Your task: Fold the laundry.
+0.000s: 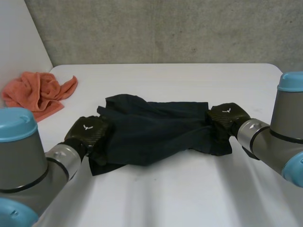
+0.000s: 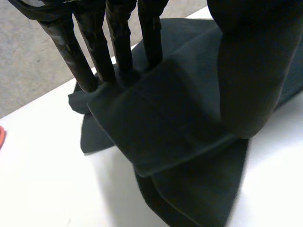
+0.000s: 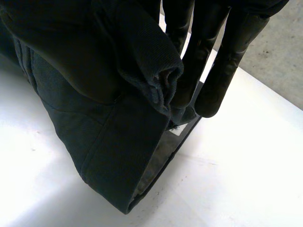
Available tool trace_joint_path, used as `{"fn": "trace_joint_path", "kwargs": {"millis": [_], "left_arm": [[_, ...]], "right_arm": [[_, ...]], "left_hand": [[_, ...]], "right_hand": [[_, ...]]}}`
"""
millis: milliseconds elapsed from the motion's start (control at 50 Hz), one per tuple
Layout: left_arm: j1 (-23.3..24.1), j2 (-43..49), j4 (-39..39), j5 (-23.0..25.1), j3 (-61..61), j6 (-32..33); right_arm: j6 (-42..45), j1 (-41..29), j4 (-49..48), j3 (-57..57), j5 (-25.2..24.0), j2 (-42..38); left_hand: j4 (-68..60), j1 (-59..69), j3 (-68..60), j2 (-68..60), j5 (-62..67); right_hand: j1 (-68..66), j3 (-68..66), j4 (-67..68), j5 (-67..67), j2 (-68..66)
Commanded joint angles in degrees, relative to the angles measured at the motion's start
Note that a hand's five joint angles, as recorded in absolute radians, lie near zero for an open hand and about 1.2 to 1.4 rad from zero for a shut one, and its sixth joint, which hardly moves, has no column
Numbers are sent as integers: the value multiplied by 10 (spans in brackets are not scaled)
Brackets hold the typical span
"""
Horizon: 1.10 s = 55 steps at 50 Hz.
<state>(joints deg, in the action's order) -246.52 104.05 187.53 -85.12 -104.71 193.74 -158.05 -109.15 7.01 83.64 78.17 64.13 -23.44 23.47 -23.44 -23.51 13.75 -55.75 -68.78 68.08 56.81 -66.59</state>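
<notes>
Low over the white table (image 1: 189, 189), clamped on opposite ends of the dark garment (image 1: 151, 130): left hand (image 1: 89, 130) pinching a fold between straight fingers (image 2: 118, 42) and thumb, right hand (image 1: 227, 116) gripping a bunched edge.

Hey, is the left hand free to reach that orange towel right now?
Probably not yet: the left hand is pinching the dark garment. Bare table lies between it and the orange towel.

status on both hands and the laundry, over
Left hand shut on dark garment, left edge. Right hand shut on right edge. Orange cloth lies apart.
</notes>
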Motion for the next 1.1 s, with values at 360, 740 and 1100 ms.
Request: {"fn": "trace_joint_path", "kwargs": {"millis": [360, 740, 1100], "left_arm": [[10, -38, -8, -15, 114, 87], [6, -106, -121, -16, 269, 82], [-9, 190, 28, -12, 509, 125]], "right_arm": [[92, 0, 21, -44, 1, 111], [182, 9, 254, -294, -4, 115], [75, -7, -10, -428, 65, -117]], "left_hand": [[-566, 565, -566, -565, 563], [-566, 565, -566, -565, 563], [-566, 565, -566, -565, 563]], "right_hand": [[-242, -112, 119, 132, -134], [-242, -112, 119, 132, -134], [-242, -112, 119, 132, -134]]}}
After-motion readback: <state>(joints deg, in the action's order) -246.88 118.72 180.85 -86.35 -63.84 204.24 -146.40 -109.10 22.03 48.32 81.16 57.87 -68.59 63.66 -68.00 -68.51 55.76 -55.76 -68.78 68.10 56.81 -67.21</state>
